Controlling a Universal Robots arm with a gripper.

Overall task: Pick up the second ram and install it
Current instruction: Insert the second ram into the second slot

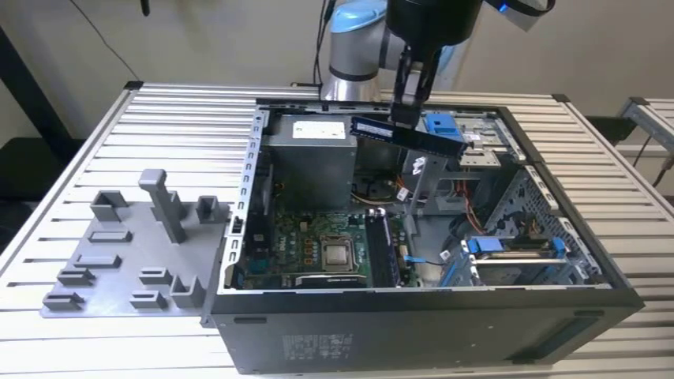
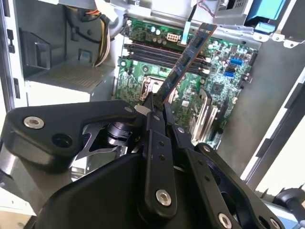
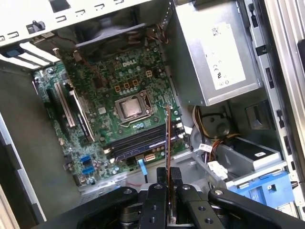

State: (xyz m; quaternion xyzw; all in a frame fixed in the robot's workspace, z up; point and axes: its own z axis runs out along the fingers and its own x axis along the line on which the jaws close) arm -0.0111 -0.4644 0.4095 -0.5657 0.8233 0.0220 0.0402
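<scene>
The tool [image 1: 409, 112] pinches the second ram [image 1: 434, 141] near its middle and holds it tilted above the open computer case [image 1: 421, 332], well apart from the motherboard [image 1: 305, 246] inside it.

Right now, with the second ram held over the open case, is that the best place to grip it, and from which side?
Likely yes. The gripper is shut on the second ram from above, pinching its two flat faces near mid-length on the upper long edge. The stick is thin and flat, so the faces give grip, and the lower edge hangs free above the motherboard.
</scene>
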